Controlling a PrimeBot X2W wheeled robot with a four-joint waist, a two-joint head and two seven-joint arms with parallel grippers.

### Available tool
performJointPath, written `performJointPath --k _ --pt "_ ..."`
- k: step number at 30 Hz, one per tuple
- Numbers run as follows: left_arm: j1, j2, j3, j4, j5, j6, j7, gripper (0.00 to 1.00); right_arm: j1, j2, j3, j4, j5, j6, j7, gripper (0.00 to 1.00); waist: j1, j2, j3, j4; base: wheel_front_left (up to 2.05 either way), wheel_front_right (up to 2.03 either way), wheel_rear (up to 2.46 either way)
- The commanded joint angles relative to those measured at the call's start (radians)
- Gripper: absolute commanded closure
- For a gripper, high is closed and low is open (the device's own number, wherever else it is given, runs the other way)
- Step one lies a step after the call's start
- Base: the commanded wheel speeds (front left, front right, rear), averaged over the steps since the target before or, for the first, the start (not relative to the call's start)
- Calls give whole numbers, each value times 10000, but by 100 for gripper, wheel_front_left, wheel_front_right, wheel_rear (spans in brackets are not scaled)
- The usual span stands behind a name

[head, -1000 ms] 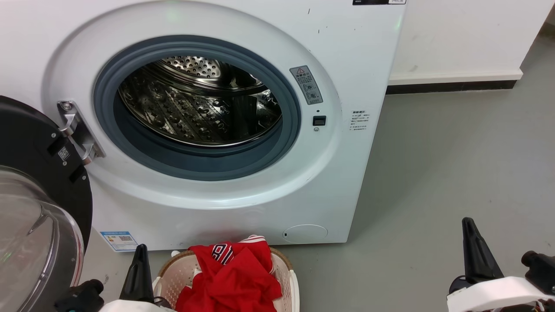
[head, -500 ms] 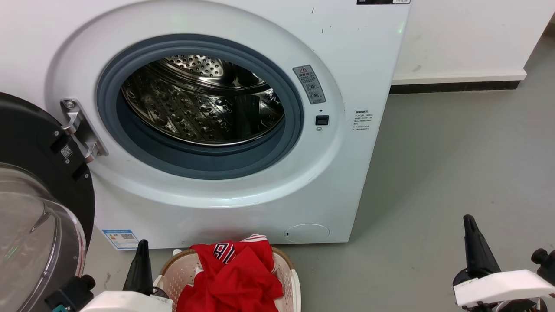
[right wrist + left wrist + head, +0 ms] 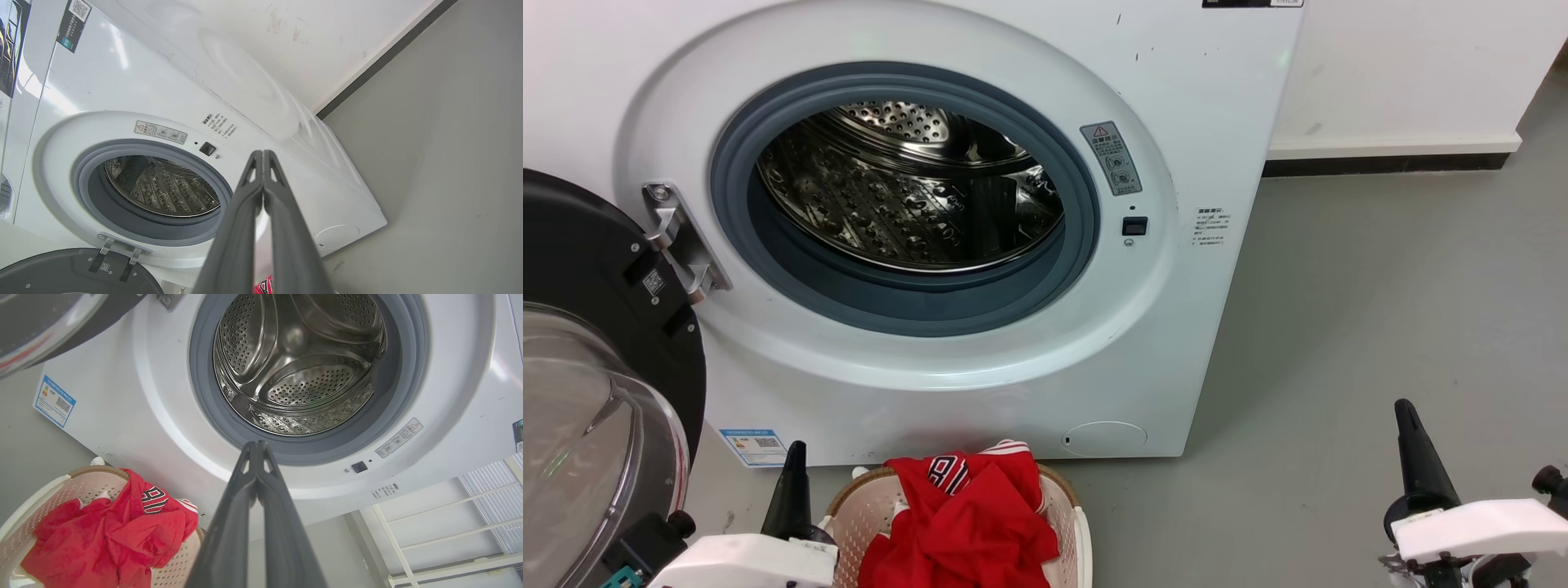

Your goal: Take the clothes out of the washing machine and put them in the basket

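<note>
Nearest us, our left gripper (image 3: 796, 457) and our right gripper (image 3: 1405, 412) are hanging low at either side. Each pair of long dark fingers is pressed together on nothing, as both wrist views are showing. Over the last second more of each pale forearm is coming into the bottom of the head view while the fingers are staying shut and empty. We are judging that the arms are drawing back to rest rather than reaching.

Just beyond the left gripper, the cream-white perforated plastic basket with the brown rim (image 3: 1068, 523) is standing on the grey floor (image 3: 1380, 310). The bright red fabric clothes (image 3: 968, 523) are lying heaped inside it, the number print uppermost. They are keeping their place against the machine. The slight slide of the whole scene is our own head moving.

Further off, the large white front-loading washing machine (image 3: 1217, 122) is standing with its black-framed glass door (image 3: 580, 261) swung wide to our left. Its shiny perforated steel drum (image 3: 907, 204) is looking bare in the head view and both wrist views.

So we are reading the task as all but done, with no garment left to fetch.
</note>
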Motion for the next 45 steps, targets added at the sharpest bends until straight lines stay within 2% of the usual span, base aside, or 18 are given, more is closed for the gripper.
performJointPath --k 1,24,45 --pt "-288 18 64 -46 -307 -64 78 100 -322 -65 -22 -42 345 1 73 100 -1 0 2 8 0 0 0" --pt "-733 20 177 343 -2881 -253 713 100 -628 -66 -116 271 3110 0 724 100 -1 0 35 131 0 0 0" --pt "-1088 21 264 623 -4730 -382 1159 100 -879 -60 -187 497 5089 0 1179 100 -1 0 64 238 0 0 0"
